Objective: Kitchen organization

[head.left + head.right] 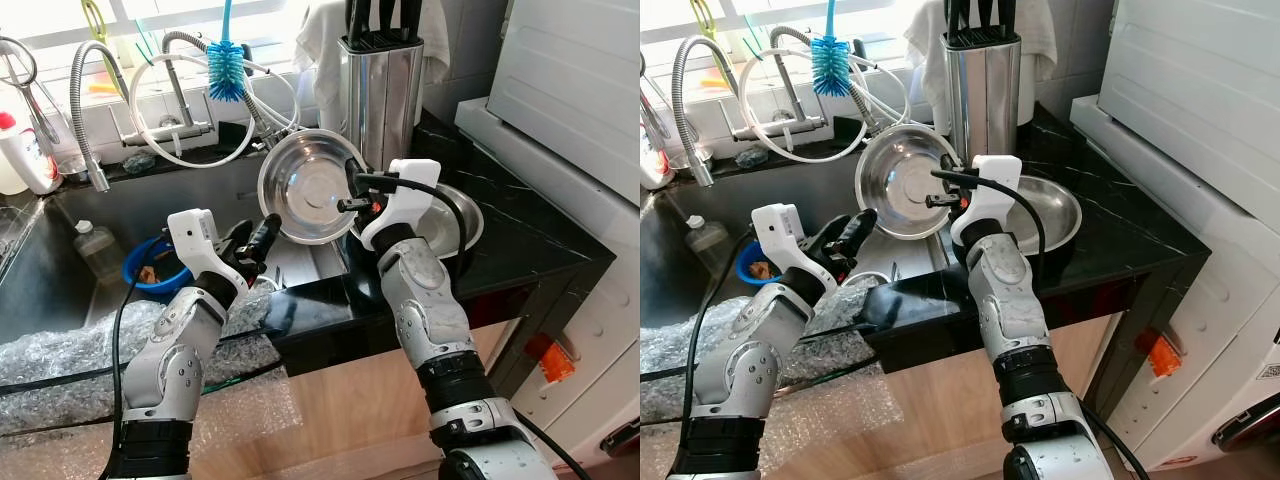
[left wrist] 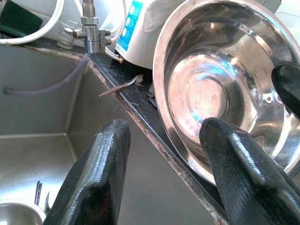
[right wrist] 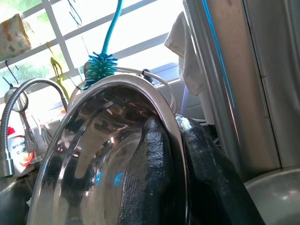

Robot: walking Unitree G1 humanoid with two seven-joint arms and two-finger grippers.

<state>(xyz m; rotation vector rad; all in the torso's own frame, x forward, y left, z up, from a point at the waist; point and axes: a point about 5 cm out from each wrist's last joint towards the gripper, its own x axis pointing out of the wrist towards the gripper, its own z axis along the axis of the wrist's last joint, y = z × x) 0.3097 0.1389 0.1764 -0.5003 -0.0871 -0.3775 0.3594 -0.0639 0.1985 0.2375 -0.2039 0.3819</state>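
So the right gripper (image 3: 173, 164) is pinching the rim of a steel bowl (image 1: 312, 186), 1 finger inside the wall and 1 outside, and it's holding the thing tipped up on edge so the hollow is facing the sink. The bowl is hanging right over the counter edge, just in front of the knife block (image 1: 382, 88). The left gripper (image 2: 164, 173) is sitting close by over the sink side with its 2 fingers spread and nothing between them, pointing at the bowl's lower rim, maybe getting ready to help.

Progress-wise I'm guessing we're mid-way through 1 item at best. The bowl is lifted but not put anywhere yet, and a second steel bowl (image 1: 1052, 212) is lying flat on the counter just behind the right wrist. Plenty is looking unsorted: a blue bowl (image 1: 150, 268) with some scraps is sitting down in the sink (image 1: 60, 280), and hoses are looping around the tap (image 1: 180, 95).

The surface is a black marble-look counter (image 1: 520, 225), glossy and pretty narrow here. A blue bottle brush (image 1: 227, 68) is hanging by the bright window, a white cloth is draping behind the knife block, and a white appliance (image 1: 580, 80) is taking up the right side. Bubble wrap (image 1: 60, 360) is lying across the front edge on the left.
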